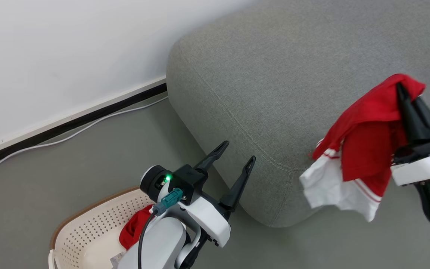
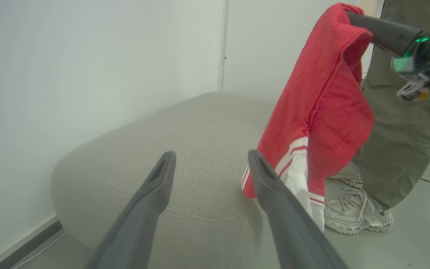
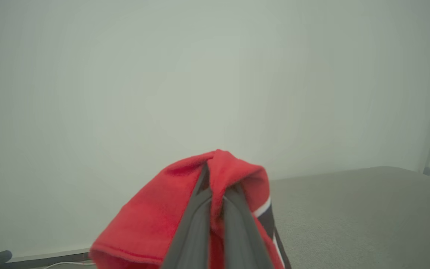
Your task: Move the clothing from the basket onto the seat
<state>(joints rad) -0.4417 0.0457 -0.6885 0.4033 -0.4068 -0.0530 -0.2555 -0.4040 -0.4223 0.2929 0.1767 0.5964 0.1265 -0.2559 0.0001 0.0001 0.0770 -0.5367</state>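
Note:
My right gripper is shut on a red garment with white trim, which hangs in the air over the front right edge of the light-grey seat. The same garment dangles from that gripper in the left wrist view and drapes over the shut fingers in the right wrist view. My left gripper is open and empty, held to the right of the cream basket, beside the seat's corner. More red clothing lies in the basket, partly hidden by my left arm.
A person's olive trouser leg and grey sneakers stand on the floor beyond the hanging garment. A white wall with a dark baseboard and a white cable run behind the basket. Grey floor surrounds the seat.

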